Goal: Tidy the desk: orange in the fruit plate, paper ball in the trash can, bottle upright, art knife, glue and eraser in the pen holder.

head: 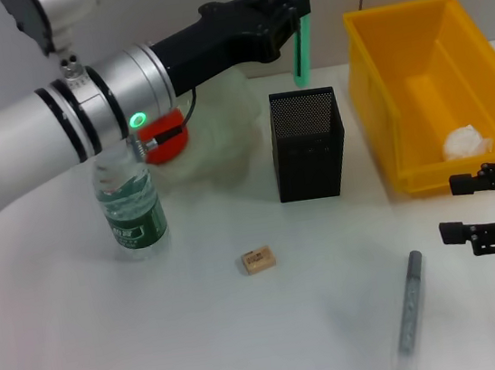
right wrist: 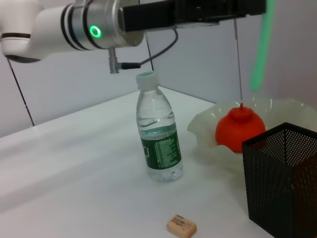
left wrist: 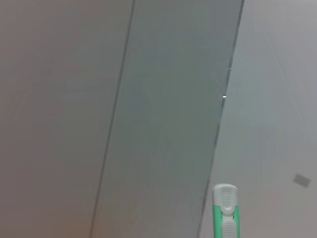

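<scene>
With our left gripper (head: 297, 5) clenched on the green knife (head: 301, 23), hanging upright just above the mesh holder (head: 308, 143) near the desk's far edge, we should centre over its mouth before releasing (right gripper (head: 470, 208), jaws apart, idles).

My left hand (head: 290, 8) holds the green art knife (head: 300, 23) upright above the black mesh pen holder (head: 308, 143); eraser (head: 258, 259) and grey glue (head: 410, 311) lie on the tabletop (head: 87, 352).
</scene>
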`<state>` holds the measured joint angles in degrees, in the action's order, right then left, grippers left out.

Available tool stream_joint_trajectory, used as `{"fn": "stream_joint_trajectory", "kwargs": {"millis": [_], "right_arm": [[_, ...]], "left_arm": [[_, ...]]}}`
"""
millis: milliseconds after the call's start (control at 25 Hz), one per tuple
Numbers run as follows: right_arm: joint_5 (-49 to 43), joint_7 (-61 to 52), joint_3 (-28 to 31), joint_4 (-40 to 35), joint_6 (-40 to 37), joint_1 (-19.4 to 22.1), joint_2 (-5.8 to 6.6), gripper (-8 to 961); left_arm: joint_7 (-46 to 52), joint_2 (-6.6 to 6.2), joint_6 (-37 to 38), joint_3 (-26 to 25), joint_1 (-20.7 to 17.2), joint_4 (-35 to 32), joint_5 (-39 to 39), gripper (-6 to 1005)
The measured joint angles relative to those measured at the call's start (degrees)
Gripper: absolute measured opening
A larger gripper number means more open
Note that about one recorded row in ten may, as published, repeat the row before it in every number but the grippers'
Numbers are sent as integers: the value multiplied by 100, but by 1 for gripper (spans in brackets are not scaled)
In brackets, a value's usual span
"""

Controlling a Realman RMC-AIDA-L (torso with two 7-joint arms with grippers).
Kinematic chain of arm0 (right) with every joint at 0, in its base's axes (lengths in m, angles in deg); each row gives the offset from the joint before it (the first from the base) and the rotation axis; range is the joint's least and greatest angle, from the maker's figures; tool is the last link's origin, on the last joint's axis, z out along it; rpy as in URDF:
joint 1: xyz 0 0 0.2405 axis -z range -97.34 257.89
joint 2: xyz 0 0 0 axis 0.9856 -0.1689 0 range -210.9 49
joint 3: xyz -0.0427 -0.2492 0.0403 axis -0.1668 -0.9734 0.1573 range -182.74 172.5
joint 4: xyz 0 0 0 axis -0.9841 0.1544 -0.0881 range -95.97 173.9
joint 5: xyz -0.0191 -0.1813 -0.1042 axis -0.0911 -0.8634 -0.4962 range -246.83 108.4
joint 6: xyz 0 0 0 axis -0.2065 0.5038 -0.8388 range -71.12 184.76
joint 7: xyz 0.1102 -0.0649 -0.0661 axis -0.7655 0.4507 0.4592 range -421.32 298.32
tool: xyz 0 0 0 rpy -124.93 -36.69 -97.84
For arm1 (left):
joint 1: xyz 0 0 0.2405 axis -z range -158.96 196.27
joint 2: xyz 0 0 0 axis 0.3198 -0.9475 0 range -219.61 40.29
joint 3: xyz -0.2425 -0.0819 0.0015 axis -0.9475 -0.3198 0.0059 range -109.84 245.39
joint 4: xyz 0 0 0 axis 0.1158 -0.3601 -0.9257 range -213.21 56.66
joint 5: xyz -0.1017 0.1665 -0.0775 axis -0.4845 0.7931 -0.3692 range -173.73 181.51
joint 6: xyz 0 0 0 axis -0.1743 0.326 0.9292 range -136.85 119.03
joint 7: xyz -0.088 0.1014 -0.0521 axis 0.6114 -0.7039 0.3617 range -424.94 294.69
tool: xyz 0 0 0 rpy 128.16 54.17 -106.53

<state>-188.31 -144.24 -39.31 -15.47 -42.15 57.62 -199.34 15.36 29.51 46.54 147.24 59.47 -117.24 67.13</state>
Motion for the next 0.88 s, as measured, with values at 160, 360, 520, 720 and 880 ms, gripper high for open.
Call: {"fn": "stream_joint_trajectory", "kwargs": {"millis": [160, 360, 520, 720, 880], "right_arm": [[0, 35, 0, 11, 1, -11, 0, 777], [0, 85, 0, 27, 1, -34, 1, 777], [0, 136, 0, 88, 0, -70, 15, 777], [0, 183, 0, 116, 7, -107, 16, 777], [0, 198, 0, 140, 9, -132, 15, 777]], "left_arm": [[-397, 1, -554, 515, 61, 113, -628, 181], [-480, 1, -691, 673, 74, 113, -745, 181], [-674, 2, -1555, 1408, 222, 118, -1230, 181], [-683, 1, -1943, 1688, 297, 118, -1283, 181], [-690, 1, -2016, 1731, 305, 118, -1283, 181]]}}
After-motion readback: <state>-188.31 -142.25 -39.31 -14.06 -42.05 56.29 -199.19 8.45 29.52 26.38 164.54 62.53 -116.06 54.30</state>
